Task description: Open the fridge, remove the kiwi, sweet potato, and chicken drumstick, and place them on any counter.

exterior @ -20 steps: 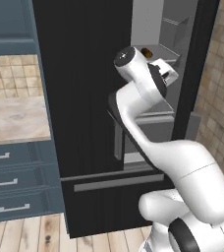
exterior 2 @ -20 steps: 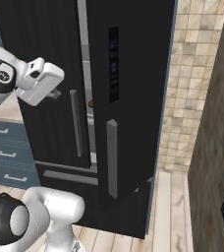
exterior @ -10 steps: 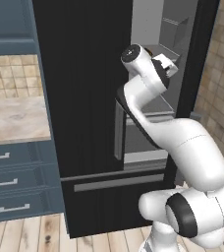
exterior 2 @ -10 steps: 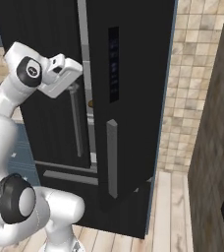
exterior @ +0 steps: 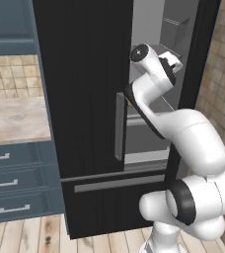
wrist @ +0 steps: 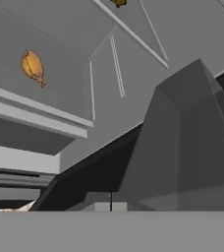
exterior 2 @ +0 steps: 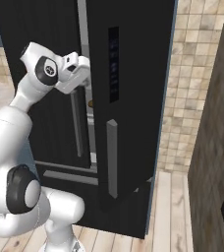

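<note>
Now at the fridge — right door only partly open, left one shut, hand reaching into the gap toward the grey shelves. Fingers pressed together, gripping nothing; likely closed to push the door further open from inside before any grasp. Chicken drumstick lying flat on a pale shelf in the hand view, well apart from the fingers, long axis slanted across that picture — bulbous end toward upper left, thin bone tip toward lower right. Small orange-brown bit on a further shelf, too cropped to name. Beige counter left of the fridge, handy for drop-off.

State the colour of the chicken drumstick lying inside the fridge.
Golden orange-brown; the chicken drumstick shows best in the hand view, against the light grey fridge interior.
</note>
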